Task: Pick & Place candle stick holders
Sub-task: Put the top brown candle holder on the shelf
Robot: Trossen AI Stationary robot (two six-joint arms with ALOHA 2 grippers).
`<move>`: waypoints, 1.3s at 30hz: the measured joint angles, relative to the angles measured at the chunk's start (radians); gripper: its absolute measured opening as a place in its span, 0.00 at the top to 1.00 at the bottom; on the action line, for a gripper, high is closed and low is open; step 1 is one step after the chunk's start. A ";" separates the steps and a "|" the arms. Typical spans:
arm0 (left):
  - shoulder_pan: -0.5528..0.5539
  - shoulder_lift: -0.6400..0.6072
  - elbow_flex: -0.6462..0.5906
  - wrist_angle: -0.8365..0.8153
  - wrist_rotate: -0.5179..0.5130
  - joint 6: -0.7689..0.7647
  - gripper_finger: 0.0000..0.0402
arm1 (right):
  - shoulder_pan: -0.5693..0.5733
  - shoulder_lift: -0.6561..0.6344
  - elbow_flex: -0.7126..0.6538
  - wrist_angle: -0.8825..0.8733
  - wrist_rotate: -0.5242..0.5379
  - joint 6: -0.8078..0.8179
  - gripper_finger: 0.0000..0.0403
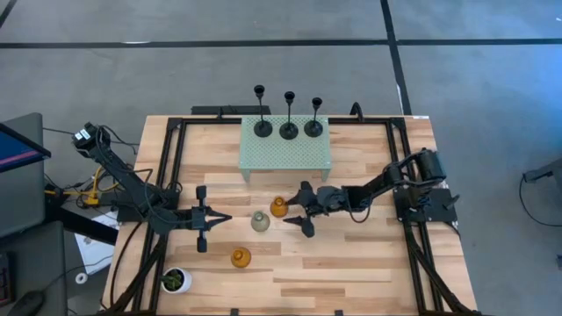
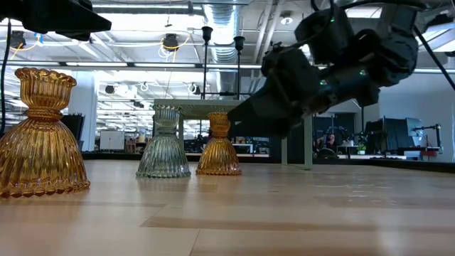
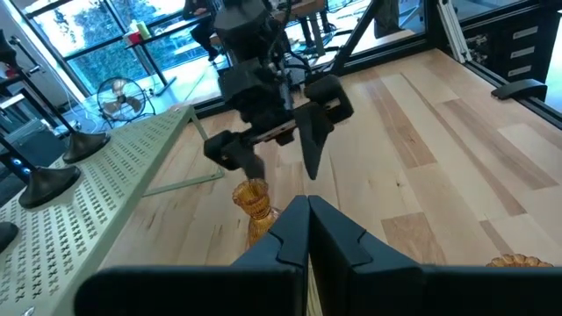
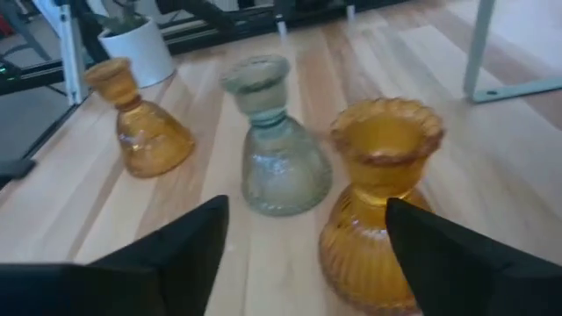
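Observation:
Three black thin-stemmed holders (image 1: 288,123) stand by their round bases on the pale green perforated stand (image 1: 285,151). An amber holder (image 1: 278,207), a pale grey one (image 1: 260,221) and a second amber one (image 1: 241,257) stand upright on the table. My right gripper (image 1: 294,211) is open, low over the table, with its fingers pointing at the first amber holder (image 4: 382,202), which stands near one finger and apart from both. My left gripper (image 1: 228,219) is shut and empty, left of the grey holder.
A small white pot with a green plant (image 1: 176,280) stands at the table's near left corner. The green stand fills the far middle. Black frame rails (image 1: 167,175) run along the table's left and right sides. Bare wood lies near and right of the holders.

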State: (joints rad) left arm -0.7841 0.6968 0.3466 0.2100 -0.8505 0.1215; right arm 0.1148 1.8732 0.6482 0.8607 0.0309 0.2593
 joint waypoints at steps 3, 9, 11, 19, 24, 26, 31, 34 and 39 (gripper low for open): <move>0.000 0.000 0.000 0.000 0.000 0.000 0.99 | -0.018 0.000 0.012 -0.023 0.000 0.001 0.19; 0.000 0.000 0.000 0.000 0.000 0.000 0.99 | -0.047 0.000 0.030 -0.059 0.001 0.004 0.13; 0.000 0.000 0.000 0.000 0.000 0.000 0.99 | -0.053 0.000 0.036 -0.061 0.001 0.003 0.13; 0.000 0.000 0.000 0.000 0.000 0.000 0.99 | -0.059 0.000 0.058 -0.077 0.001 -0.004 0.18; 0.000 0.000 0.000 0.000 0.000 0.000 0.99 | -0.059 0.000 0.084 -0.130 0.001 -0.004 0.22; 0.000 0.000 0.000 0.000 0.000 0.000 0.99 | -0.059 0.000 0.097 -0.160 0.001 -0.004 0.23; 0.000 0.000 0.000 0.000 0.000 0.000 0.99 | -0.060 0.000 0.125 -0.200 0.001 -0.005 0.23; 0.000 0.000 0.000 0.000 0.000 0.000 0.99 | -0.062 0.000 0.135 -0.199 0.001 -0.005 0.23; 0.000 0.000 0.000 0.001 0.000 0.000 0.99 | -0.068 0.000 0.139 -0.205 0.004 0.013 0.28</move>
State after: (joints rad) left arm -0.7842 0.6968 0.3466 0.2108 -0.8505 0.1219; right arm 0.0473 1.8729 0.7868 0.6558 0.0347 0.2723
